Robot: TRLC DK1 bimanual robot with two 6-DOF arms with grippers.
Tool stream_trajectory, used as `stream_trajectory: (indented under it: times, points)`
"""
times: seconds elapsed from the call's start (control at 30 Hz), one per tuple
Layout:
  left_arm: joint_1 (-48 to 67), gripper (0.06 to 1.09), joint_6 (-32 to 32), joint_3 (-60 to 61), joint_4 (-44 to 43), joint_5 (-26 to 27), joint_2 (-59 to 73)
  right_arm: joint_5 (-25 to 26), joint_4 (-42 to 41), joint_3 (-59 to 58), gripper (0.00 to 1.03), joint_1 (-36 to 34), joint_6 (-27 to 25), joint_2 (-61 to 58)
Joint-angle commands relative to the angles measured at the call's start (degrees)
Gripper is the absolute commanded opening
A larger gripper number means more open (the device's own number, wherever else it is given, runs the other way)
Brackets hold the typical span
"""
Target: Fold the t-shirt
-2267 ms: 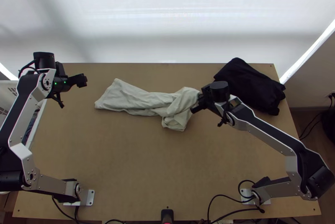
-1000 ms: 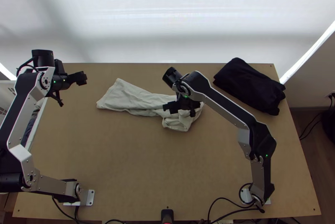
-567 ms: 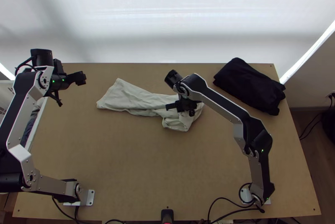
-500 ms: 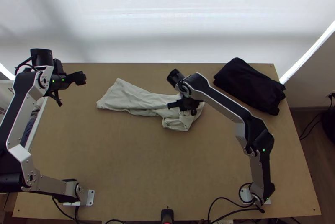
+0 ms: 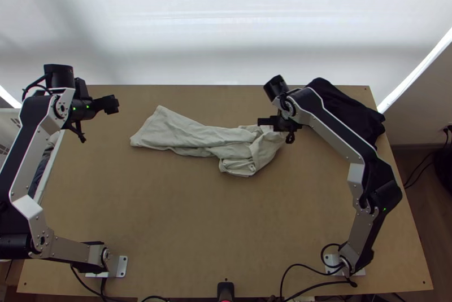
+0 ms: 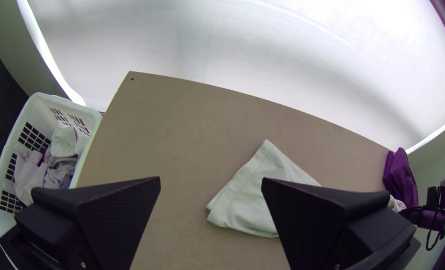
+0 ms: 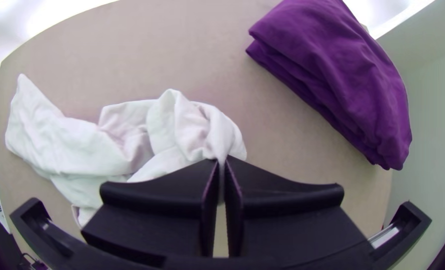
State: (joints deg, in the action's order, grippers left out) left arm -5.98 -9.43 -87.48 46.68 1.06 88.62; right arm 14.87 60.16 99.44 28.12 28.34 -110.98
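A pale t-shirt (image 5: 198, 137) lies bunched lengthwise across the middle of the table, its left end flatter, its right end crumpled. My right gripper (image 5: 273, 123) is over that right end; in the right wrist view my right gripper (image 7: 221, 162) is shut on a pinch of the t-shirt (image 7: 167, 130). My left gripper (image 5: 110, 104) stands above the table's far left part, away from the cloth. Seen in the left wrist view, my left gripper (image 6: 211, 185) is open with nothing between its fingers, and the t-shirt's flat end (image 6: 252, 200) lies partly behind one finger.
Dark folded cloth (image 5: 347, 116), purple in the wrist views, lies at the table's far right, partly beneath the right arm's forearm in the top view. A white basket (image 6: 5, 175) with clothes stands beside the table's left edge. Bare wood (image 5: 186, 217) stretches in front of the t-shirt.
My right gripper first swung left over the t-shirt, then came back right and away from the near edge, drawing the crumpled end rightward with it. The left arm has barely moved.
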Motion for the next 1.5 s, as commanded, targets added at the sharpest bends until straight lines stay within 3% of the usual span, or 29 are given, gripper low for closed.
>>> stream_trajectory:
  times: [0.0, 0.13, 0.27, 0.73, 1.33, 1.47]
  points:
    - [0.4, 1.04, -0.3, -2.3, 0.7, 0.3, -0.9, 0.9, -1.3, -2.9, 0.12, -1.1, -0.8, 0.9]
    - [0.5, 1.04, -0.3, -3.0, 1.0, 0.3, -0.8, 0.9, -1.4, -3.5, 0.42, -1.1, -1.4, 1.2]
    - [0.6, 1.04, -0.3, -3.5, 1.7, 0.3, -0.7, 0.9, -1.4, -3.0, 0.56, -1.1, -1.4, 3.8]
    - [0.6, 1.04, -0.6, -2.8, 2.2, 0.3, -1.3, 0.9, 4.1, 3.0, 0.55, -0.8, 1.5, 7.4]
    - [-0.4, 1.04, -0.2, -3.3, 2.3, 0.3, -1.3, -2.6, 7.9, 6.4, 0.55, -2.9, 4.6, -3.5]
    - [-0.9, 1.04, -0.1, -3.3, 2.4, 0.3, -1.3, -2.6, 7.9, 6.9, 0.4, -3.9, 4.8, -4.8]
